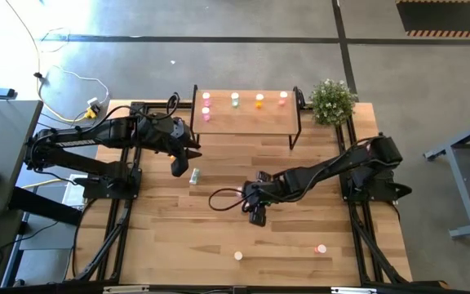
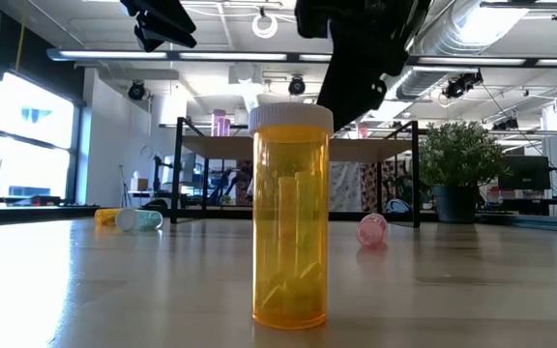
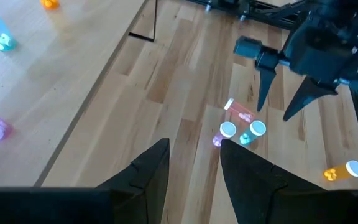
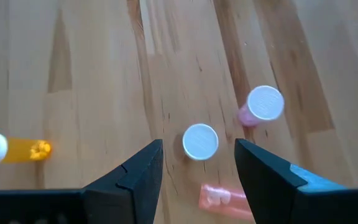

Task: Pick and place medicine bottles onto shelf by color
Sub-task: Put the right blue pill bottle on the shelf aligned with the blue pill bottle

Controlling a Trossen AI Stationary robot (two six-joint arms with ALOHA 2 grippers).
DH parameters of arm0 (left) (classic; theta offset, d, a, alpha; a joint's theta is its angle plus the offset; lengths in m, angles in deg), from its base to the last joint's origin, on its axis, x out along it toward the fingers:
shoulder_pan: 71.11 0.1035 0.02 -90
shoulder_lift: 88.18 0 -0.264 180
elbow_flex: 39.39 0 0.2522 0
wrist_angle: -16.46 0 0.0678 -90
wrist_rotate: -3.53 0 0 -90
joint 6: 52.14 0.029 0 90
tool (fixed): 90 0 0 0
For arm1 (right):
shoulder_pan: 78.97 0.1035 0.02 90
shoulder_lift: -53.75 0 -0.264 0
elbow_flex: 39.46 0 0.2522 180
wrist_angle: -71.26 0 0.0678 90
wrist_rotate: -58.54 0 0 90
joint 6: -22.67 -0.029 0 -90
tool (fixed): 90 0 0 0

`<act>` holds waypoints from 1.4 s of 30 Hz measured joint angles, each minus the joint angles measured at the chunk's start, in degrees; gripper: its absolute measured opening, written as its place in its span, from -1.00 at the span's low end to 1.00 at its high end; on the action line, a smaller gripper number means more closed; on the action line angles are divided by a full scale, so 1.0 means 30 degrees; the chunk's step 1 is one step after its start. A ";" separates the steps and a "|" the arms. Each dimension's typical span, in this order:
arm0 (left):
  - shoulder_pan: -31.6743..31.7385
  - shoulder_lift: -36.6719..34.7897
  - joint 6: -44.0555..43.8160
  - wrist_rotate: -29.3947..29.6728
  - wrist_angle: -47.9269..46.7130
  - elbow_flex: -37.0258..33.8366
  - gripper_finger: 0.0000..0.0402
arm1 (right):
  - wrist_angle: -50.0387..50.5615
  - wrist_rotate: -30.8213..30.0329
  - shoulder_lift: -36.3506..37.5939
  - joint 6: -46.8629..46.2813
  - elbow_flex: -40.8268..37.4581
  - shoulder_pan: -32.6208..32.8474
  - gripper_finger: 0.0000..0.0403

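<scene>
The shelf (image 1: 247, 122) stands at the table's far edge with several white-capped bottles on top, among them pink ones (image 1: 206, 109), a green one (image 1: 235, 99) and an orange one (image 1: 259, 100). My right gripper (image 1: 257, 216) hovers open at mid-table. Its fingers are well above an upright white-capped bottle (image 4: 200, 142) without touching it. A pink bottle (image 4: 263, 106) and a lying pink bottle (image 4: 222, 196) are close by. My left gripper (image 1: 179, 168) is open and empty, in front of the shelf's left end, beside a lying pale bottle (image 1: 194, 175).
An orange bottle (image 1: 238, 256) stands upright near the near edge and looms large in the low view (image 2: 291, 213). A pink bottle (image 1: 321, 248) lies to its right. A potted plant (image 1: 331, 100) stands at the far right corner beside the shelf.
</scene>
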 joint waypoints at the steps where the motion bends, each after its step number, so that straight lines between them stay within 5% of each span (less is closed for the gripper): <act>1: 0.0000 0.0000 0.0000 -0.0003 -0.0010 0.0000 -0.34 | -0.0192 0.0000 -0.0202 -0.0001 0.0000 0.0000 -0.06; 27: 0.0007 0.0013 0.0351 -0.0004 -0.0287 0.0000 -0.34 | -0.1415 0.0124 -0.2983 -0.0736 0.0007 -0.0044 -0.06; 42: 0.0007 0.0010 0.0350 0.0003 -0.0314 0.0000 -0.34 | -0.1517 0.0208 -0.2983 -0.1303 0.0007 -0.0168 -0.53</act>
